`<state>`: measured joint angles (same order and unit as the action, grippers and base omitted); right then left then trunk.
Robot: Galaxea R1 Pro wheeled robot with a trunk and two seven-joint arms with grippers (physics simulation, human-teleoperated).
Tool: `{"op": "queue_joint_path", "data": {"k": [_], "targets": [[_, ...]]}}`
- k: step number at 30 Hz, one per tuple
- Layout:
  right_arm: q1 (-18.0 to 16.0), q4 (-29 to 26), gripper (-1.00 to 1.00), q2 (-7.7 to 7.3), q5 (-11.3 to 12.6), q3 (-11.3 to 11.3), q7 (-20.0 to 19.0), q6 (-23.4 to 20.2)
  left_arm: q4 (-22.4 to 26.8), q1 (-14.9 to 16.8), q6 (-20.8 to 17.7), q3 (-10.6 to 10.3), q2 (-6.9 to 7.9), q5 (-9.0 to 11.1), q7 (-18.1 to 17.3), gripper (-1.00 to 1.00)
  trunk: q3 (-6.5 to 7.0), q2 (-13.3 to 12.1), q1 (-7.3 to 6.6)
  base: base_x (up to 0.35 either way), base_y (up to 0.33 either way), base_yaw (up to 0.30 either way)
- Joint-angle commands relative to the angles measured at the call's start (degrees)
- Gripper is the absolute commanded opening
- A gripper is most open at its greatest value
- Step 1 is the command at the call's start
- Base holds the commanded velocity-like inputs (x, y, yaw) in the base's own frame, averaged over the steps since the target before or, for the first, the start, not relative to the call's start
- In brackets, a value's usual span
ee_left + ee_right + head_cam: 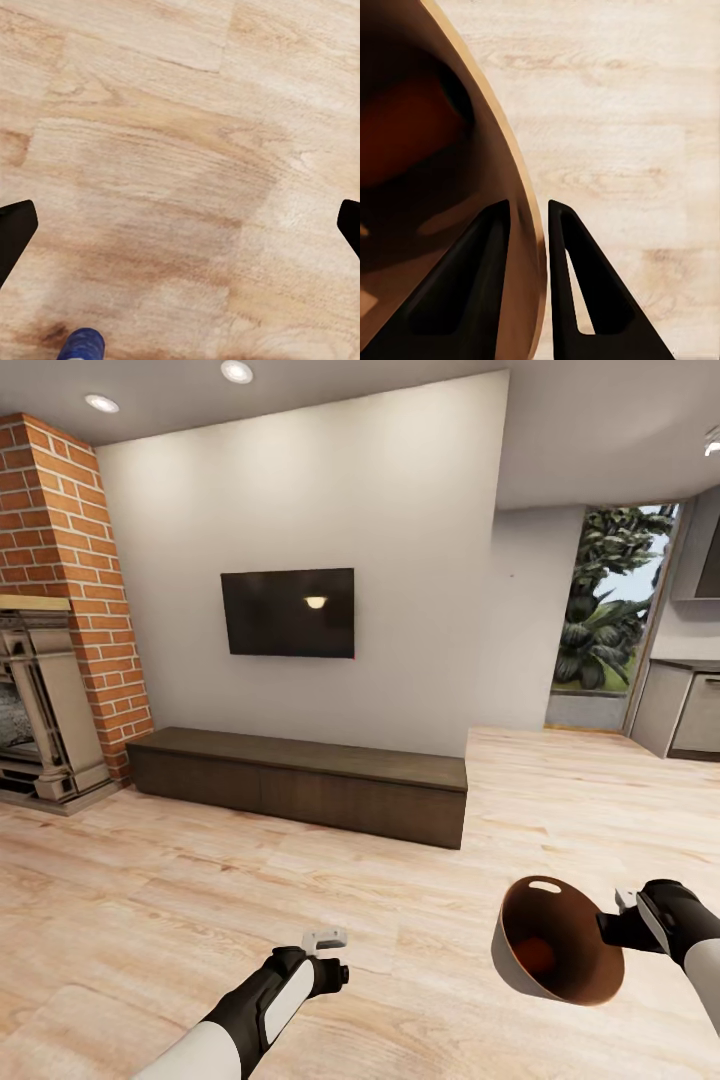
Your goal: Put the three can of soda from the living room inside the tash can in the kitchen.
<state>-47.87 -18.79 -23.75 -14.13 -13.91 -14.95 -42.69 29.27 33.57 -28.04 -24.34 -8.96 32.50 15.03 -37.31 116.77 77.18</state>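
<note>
Right claw clamped on the rim of the tash can, fingers straddling its wall, one inside and one outside. Bin held roughly upright above the wooden floor, mouth turned up toward the camera, tan interior showing. Inside, near the bottom, an orange-red shape, probably a can of soda. Left claw spread wide and empty, low over the floor. Ahead: a dark low cabinet beneath a wall television, brick fireplace at left, grey kitchen cabinets at far right.
</note>
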Motion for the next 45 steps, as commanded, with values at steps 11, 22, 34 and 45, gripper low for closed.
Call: {"op": "queue_joint_path", "data": {"k": [11, 22, 34, 45], "targets": [[-0.04, -1.17, -1.00, 0.10, 0.94, -0.24, -0.25, -4.60, -0.02, 0.00, 0.01, -0.06, 0.00, -0.07, 0.00, 1.00, -0.67, 0.00, 0.00, 0.000, 0.000, 0.000], [-0.07, -1.25, -1.00, 0.11, 0.74, -0.24, -0.19, -4.78, -0.03, -0.03, 0.01, -0.09, 0.00, -0.07, 0.02, 1.00, -1.48, 0.00, 0.00, 0.000, 0.000, 0.000], [-0.15, -2.05, -1.00, 0.59, 0.68, -0.24, -0.14, -4.95, -0.21, 0.00, 0.01, -0.09, 0.00, -0.07, 0.08, 1.00, -1.53, 0.00, 0.00, 0.000, 0.000, 0.000], [-1.68, -4.58, -1.00, 2.08, 0.98, -0.32, 0.74, -7.89, -0.78, 0.00, 0.12, -0.05, 0.04, -0.06, 0.18, 1.00, -1.53, 0.00, 0.00, 0.000, 0.000, 0.000]]}}
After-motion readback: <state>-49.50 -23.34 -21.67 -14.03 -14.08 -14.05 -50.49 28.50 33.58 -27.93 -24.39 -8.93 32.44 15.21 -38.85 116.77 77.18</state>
